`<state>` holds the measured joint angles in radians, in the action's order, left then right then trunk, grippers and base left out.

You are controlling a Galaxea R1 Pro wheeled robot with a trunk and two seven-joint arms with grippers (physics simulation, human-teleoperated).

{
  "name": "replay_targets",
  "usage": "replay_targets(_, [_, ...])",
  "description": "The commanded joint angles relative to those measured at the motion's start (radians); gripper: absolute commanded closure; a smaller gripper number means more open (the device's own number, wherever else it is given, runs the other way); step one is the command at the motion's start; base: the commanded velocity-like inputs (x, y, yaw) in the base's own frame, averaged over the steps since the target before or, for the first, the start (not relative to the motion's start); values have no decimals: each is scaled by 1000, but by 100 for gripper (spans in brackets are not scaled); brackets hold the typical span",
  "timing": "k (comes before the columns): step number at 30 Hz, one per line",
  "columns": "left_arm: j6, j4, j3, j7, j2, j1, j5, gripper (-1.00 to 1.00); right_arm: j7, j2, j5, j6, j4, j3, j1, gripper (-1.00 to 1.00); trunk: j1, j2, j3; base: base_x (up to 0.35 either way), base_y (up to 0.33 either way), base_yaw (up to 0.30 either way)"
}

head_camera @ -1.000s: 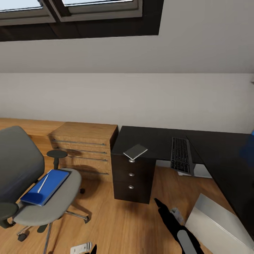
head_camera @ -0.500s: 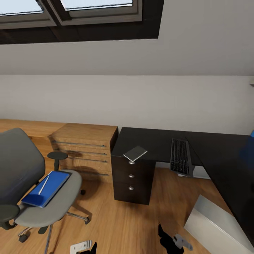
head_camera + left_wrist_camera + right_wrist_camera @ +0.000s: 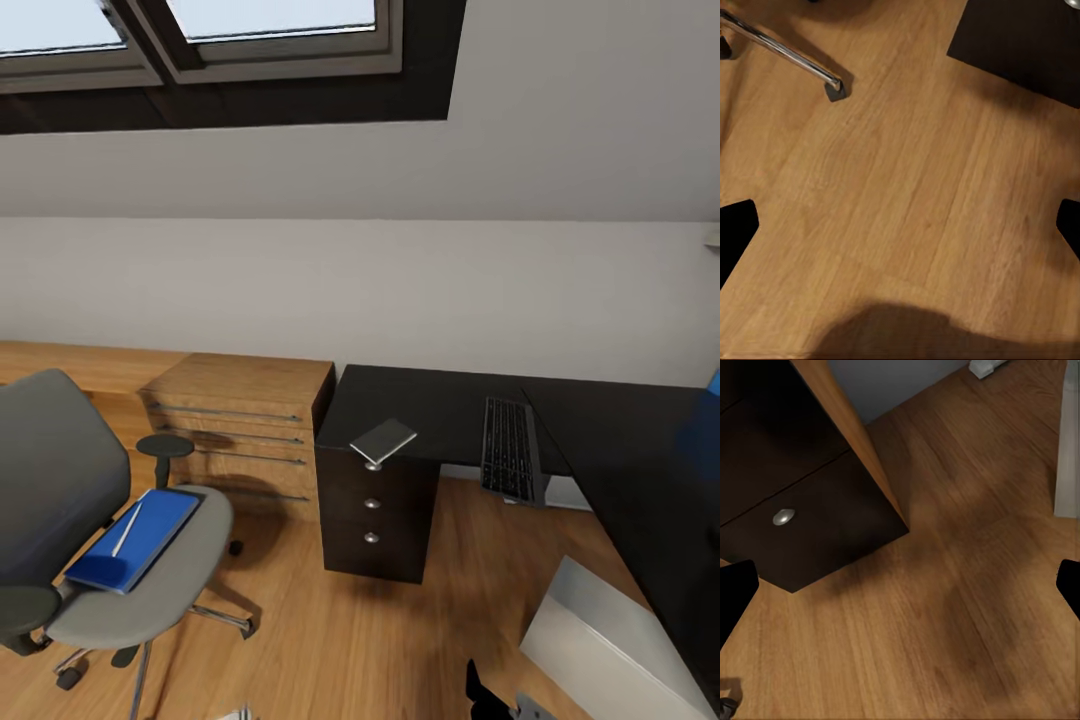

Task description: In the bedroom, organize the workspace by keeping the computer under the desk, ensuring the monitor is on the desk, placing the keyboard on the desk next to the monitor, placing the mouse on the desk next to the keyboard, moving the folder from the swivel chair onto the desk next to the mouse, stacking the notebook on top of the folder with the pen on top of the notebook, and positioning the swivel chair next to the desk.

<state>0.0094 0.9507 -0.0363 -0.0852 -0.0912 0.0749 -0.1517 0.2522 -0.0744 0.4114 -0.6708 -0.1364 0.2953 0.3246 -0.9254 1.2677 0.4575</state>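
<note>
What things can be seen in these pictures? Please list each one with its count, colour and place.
swivel chair: 1, grey, on the floor at left
folder: 1, blue, on the chair seat
pen: 1, white, on the folder
desk: 1, black, against the wall
notebook: 1, dark grey, desk corner over the drawers
keyboard: 1, dark, on the desk
computer: 1, light grey, on the floor by the desk
wooden shelving: 1, light wood, left of the desk
left gripper: 1, black, open over the floor
right gripper: 1, black, open near the drawers
</note>
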Motion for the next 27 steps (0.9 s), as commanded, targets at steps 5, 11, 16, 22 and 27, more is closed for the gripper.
replay_targets(5, [0, -86, 1, -7, 3, 0, -9, -100, 10, 2, 6, -7, 5, 7, 1, -100, 19, -35, -15, 0, 0, 0])
replay_targets(11, [-5, -171, 1, -4, 2, 0, -5, -100, 9, 2, 4, -8, 6, 5, 1, -100, 42, -77, -34, 0, 0, 0])
replay_targets(16, [-5, -176, 1, -4, 3, 0, -5, -100, 9, 2, 2, -9, 6, 3, 1, -100, 61, -112, -49, 0, 0, -10])
replay_targets(22, [-6, -180, 1, -5, 3, 0, -3, -100, 9, 6, 1, -10, 6, 2, 1, -100, 84, -154, -68, 0, 0, -176])
replay_targets(27, [-6, -182, 1, -5, 2, 0, -3, -100, 9, 9, 0, -13, 5, 0, 1, -100, 104, -189, -84, 0, 0, -34])
